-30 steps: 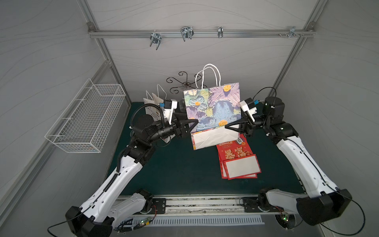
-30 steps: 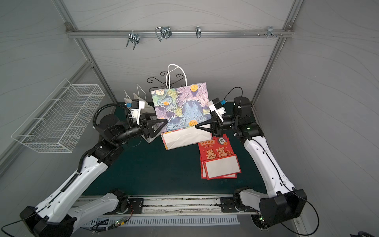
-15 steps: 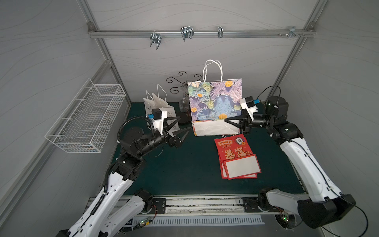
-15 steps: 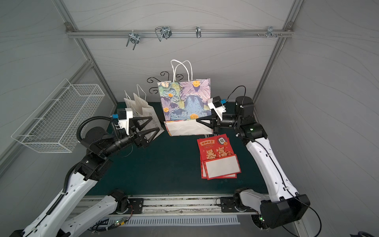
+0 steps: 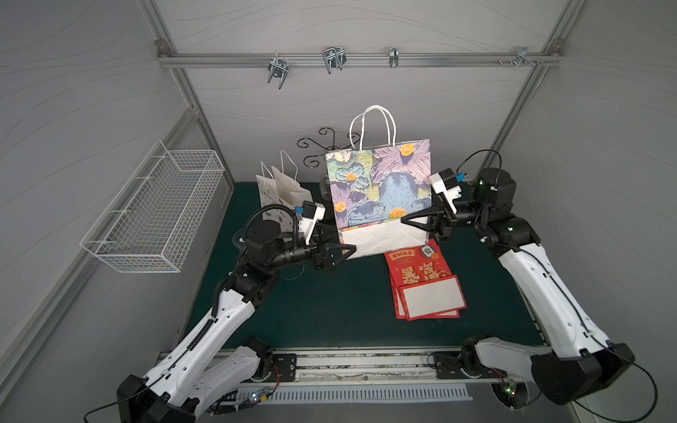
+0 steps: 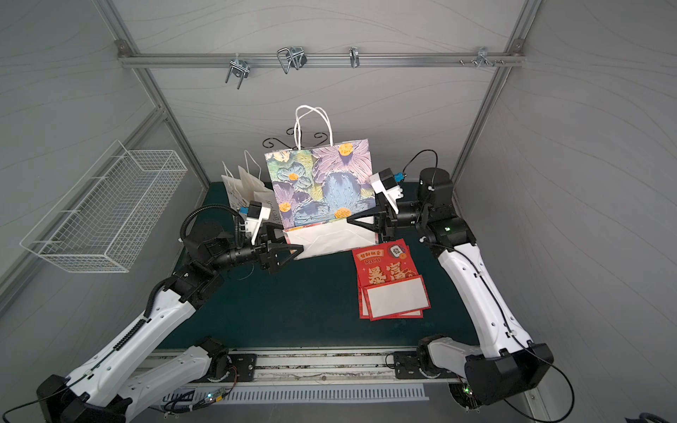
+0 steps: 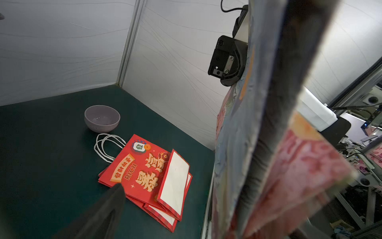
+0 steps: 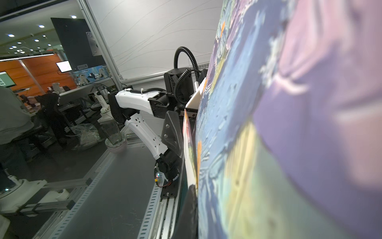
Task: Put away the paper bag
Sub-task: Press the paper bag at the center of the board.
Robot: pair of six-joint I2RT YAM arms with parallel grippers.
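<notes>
The left arm reaches up from the front rail with its elbow bent and its forearm level. The left gripper [image 5: 335,243] [image 6: 284,243] points at the lower left corner of the floral bag [image 5: 381,190] [image 6: 322,186]. Its jaws are spread wide and hold nothing, and the tips sit just beside the bag's white folded base. The right arm rises from the opposite end of the rail with its wrist turned inward. The right gripper [image 5: 404,221] [image 6: 350,219] is closed on the bag's lower right edge and holds the flattened bag upright above the green mat [image 5: 329,304], handles up, near the back wall.

The bag's bottom edge is well clear of the mat. In the right wrist view the bag [image 8: 289,124] fills about the right half of the picture and covers the pinch itself. In the left wrist view the bag [image 7: 237,155] is cut off at the picture's edge, and one finger [image 7: 111,207] is only a dark smear. A bowl [image 7: 102,118] shows there too, while in both top views it is hidden behind the bag. Red bags [image 5: 425,285] lie flat on the mat, and white bags [image 5: 282,186] stand at the back left. A black scrolled stand [image 5: 318,146] is partly hidden behind the floral bag.
</notes>
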